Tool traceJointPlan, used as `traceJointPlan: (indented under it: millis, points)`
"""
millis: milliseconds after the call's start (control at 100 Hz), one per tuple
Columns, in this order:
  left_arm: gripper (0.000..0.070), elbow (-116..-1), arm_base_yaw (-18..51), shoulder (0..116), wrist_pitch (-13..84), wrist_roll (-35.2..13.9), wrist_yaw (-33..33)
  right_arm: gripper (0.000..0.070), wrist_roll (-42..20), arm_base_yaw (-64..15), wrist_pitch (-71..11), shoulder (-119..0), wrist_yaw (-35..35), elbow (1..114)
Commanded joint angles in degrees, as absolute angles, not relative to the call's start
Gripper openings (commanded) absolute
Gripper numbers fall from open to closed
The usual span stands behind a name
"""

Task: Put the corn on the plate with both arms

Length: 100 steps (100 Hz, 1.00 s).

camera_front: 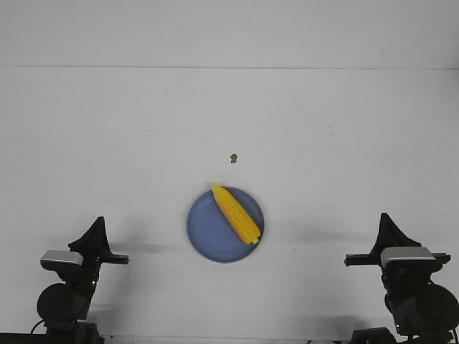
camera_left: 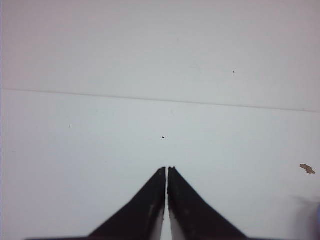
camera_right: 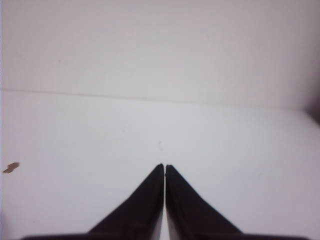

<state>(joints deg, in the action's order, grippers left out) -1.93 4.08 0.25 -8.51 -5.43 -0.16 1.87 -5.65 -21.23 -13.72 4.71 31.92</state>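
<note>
The yellow corn [camera_front: 236, 213] lies slantwise on the periwinkle-blue plate [camera_front: 208, 233] in the middle of the white table, its pointed tip at the plate's far rim. My left gripper [camera_front: 99, 231] sits at the near left, well apart from the plate; in the left wrist view it [camera_left: 167, 169] is shut and empty. My right gripper [camera_front: 387, 226] sits at the near right, also apart from the plate; in the right wrist view it [camera_right: 164, 166] is shut and empty. Neither wrist view shows the corn.
A small brown speck [camera_front: 233, 158] lies on the table beyond the plate; it also shows in the left wrist view [camera_left: 307, 169] and the right wrist view [camera_right: 11, 167]. The table's far edge meets a white wall.
</note>
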Motion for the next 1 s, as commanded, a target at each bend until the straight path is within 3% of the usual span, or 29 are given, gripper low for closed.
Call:
traceJointPlan:
  millis: [0,390,990]
  points:
    - [0.0012,-0.82,4.03,0.16,-9.08,-5.43,-0.43,0.0008,4.1,-4.8,-18.72,-12.36,4.99,30.15]
    - [0.0012,-0.82,4.03,0.19,-9.08,-5.43,-0.43,0.0008,2.33,-2.22,-3.95,0.05,4.95,13.19]
    - [0.0012,-0.82,4.03,0.19,-9.08,-5.43,-0.43,0.0008,-0.21,-2.22,11.29,-0.08,4.86,0.71]
